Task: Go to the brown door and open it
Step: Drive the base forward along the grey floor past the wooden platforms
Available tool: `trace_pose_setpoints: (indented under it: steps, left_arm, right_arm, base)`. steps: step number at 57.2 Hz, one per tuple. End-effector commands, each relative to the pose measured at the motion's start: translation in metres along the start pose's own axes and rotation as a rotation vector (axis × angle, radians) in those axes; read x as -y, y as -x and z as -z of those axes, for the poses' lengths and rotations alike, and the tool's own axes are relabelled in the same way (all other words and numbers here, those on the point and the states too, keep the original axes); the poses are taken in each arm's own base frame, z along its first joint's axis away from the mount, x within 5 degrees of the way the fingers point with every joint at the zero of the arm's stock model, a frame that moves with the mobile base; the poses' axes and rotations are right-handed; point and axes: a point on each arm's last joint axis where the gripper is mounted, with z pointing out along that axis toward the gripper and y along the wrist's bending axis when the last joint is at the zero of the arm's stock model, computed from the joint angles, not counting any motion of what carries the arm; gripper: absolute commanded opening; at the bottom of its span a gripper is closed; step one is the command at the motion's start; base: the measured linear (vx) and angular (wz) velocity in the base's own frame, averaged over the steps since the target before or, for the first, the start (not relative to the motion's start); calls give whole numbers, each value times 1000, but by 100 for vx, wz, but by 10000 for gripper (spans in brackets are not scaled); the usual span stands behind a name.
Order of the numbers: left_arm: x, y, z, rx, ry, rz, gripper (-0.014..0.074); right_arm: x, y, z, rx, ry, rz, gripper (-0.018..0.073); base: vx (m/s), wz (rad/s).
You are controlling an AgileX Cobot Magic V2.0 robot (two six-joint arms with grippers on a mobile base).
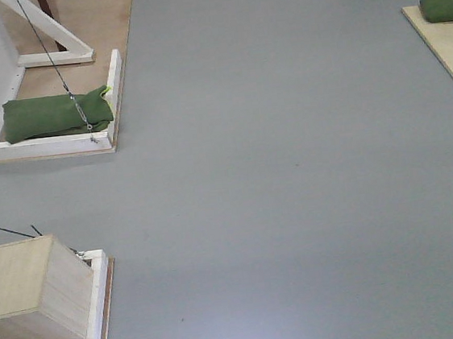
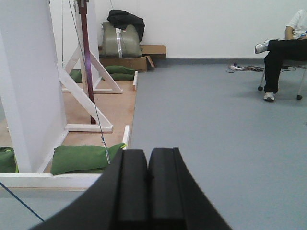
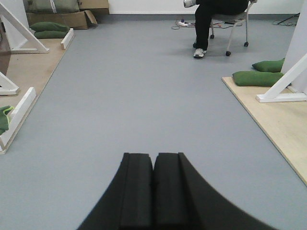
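Both arms of the mobile robot face open grey floor (image 1: 291,171) beside the white wooden frame (image 1: 113,88). The brown door (image 2: 86,62) stands upright inside that frame. The left wrist camera catches it only as a narrow reddish-brown strip between the frame's diagonal braces, well apart from either arm, and too little of it shows to tell whether it is ajar.

The left gripper (image 2: 147,179) points along the frame's near rail, its two black fingers pressed flat against each other with nothing between them. The right gripper (image 3: 153,184) is aimed down the bare floor on the far side from the frame and is clenched the same way, also empty.

A green sandbag (image 1: 57,114) lies across the frame's base in its near corner. A thin cable (image 1: 45,44) runs down over the bag to the frame's front rail. A tall white panel (image 2: 29,81) rises from the frame next to the door. A pale plywood box (image 1: 29,291) sits on a second white-edged base, nearer the robot than the frame. Across the floor from the frame, a seated person (image 2: 280,52) occupies a wheeled chair near the back wall.
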Motion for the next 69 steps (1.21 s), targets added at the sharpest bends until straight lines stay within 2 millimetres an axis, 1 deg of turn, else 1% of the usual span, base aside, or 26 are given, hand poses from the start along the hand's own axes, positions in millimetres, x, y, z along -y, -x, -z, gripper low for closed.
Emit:
trace_pose_setpoints:
  steps: [1, 31, 69]
  left_arm:
    - [1, 13, 2, 102, -8, 8, -3]
    - [1, 13, 2, 102, -8, 8, -3]
    - [1, 13, 2, 102, -8, 8, -3]
  right_arm:
    - [1, 6, 1, 89, -11, 11, 0]
    - [1, 6, 1, 89, -11, 11, 0]
    - [1, 6, 1, 89, -11, 11, 0]
  base:
    - [1, 1]
    - [4, 2]
    - [12, -5]
